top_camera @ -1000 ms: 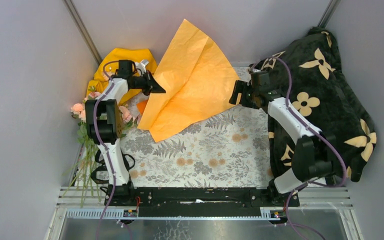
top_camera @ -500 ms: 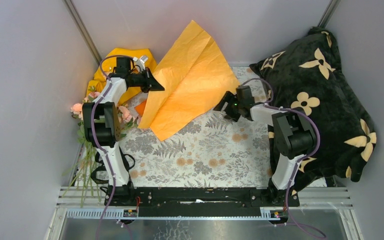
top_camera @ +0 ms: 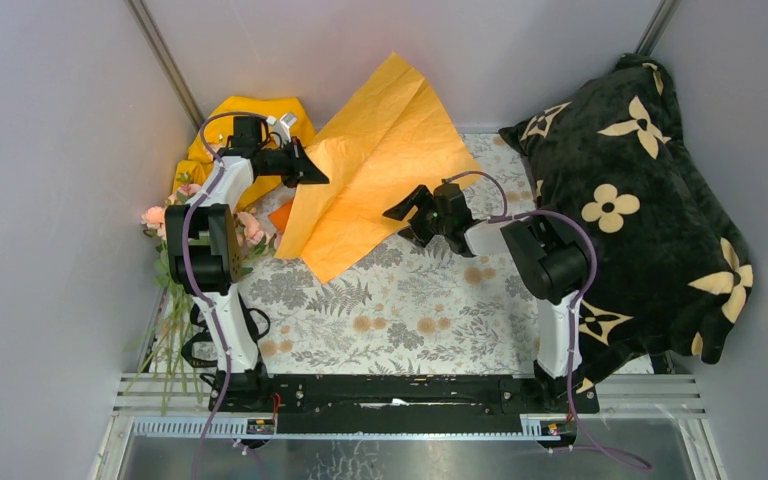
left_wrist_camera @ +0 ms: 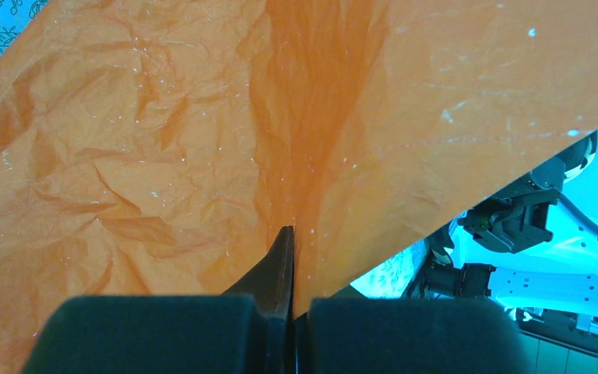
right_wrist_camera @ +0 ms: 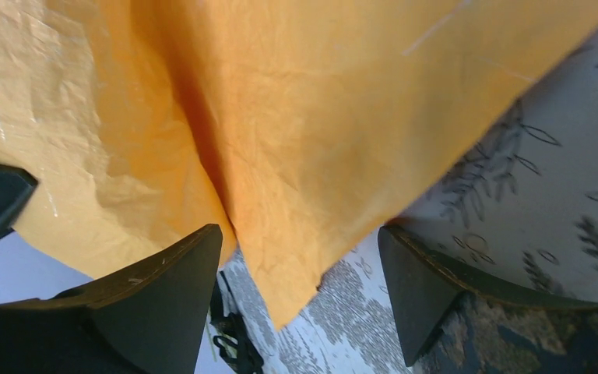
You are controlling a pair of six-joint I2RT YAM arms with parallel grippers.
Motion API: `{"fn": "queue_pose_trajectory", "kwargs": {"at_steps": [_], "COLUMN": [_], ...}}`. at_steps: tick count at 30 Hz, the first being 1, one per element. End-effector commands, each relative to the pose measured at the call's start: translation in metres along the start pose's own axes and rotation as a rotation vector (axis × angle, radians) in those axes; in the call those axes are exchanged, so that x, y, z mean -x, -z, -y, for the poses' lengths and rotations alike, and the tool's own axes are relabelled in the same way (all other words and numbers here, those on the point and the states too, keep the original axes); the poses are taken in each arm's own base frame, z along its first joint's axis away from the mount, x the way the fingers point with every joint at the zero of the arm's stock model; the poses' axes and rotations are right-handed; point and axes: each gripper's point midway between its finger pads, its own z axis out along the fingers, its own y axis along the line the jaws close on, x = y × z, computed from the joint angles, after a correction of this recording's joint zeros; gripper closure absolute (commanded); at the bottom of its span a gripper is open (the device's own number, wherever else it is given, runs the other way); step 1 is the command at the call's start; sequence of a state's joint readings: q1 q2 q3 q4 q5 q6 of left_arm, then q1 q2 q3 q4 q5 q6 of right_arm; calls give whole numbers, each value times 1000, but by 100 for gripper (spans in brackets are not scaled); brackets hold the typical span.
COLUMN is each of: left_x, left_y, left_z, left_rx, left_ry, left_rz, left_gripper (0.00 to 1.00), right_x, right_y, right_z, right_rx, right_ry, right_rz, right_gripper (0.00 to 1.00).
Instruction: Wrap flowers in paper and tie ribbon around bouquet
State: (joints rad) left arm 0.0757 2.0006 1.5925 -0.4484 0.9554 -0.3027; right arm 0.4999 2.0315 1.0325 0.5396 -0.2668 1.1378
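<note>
Hold paper pinched in left hand | close spread right hand on 5 o'clock edge | pull taut, lay flat

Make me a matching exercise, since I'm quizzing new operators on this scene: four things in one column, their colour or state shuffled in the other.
Column A
1. paper
2. flowers
3. left gripper
4. right gripper

Column B
a. open, close to the paper's right edge
b. pink, at the far left of the overhead view
c. orange and creased
d. shut on the paper's left edge

Pairs: 1-c; 2-b; 3-d; 4-a
</note>
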Motion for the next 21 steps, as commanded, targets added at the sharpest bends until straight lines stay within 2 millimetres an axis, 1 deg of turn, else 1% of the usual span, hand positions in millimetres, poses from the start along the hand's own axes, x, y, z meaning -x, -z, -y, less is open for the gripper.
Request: {"fn": "queue_pose_trajectory", "kwargs": {"at_steps": [1, 3, 5, 6, 7, 8, 10, 12, 13, 15, 17, 19, 21], "left_x": [3, 3, 3, 3, 3, 4, 6, 8, 10, 13, 19, 24, 29], "left_y": [-1, 0, 0, 0, 0, 0, 2, 3, 5, 9, 14, 18, 23], "left_z": [-1, -1, 0, 1, 1, 1, 4, 9, 11, 18, 26, 34, 40], "left_rx": [-7, -9, -12, -13, -12, -13, -15, -20, -23, -28, -32, -33, -26], "left_ry": [-34, -35, -34, -36, -36, -36, -44, -53, -60, -78, -108, -142, -178], "left_rz": [15, 15, 15, 15, 15, 16, 22, 27, 32, 42, 58, 73, 87], "left_gripper": [100, 100, 100, 100, 100, 100, 100, 100, 100, 100, 100, 100, 100], "right_x": [-13, -12, -10, -8, -6, -4, 0, 6, 10, 20, 33, 40, 44], "right_y": [-20, -24, -27, -28, -30, -31, -33, -30, -27, -13, 12, 41, 72], "right_z": [15, 11, 8, 6, 5, 4, 2, -2, -3, -2, -6, -5, 2], "right_rx": [-40, -18, -5, -1, 1, 3, 3, 3, -4, -29, -58, -103, -165], "right_ry": [-78, -101, -111, -112, -109, -106, -90, -51, -24, 52, 147, 251, 339], "right_rz": [-24, -24, -16, -8, -1, 9, 19, 36, 49, 87, 134, 154, 150], "right_gripper": [18, 19, 23, 26, 33, 42, 68, 96, 100, 100, 100, 100, 100]}}
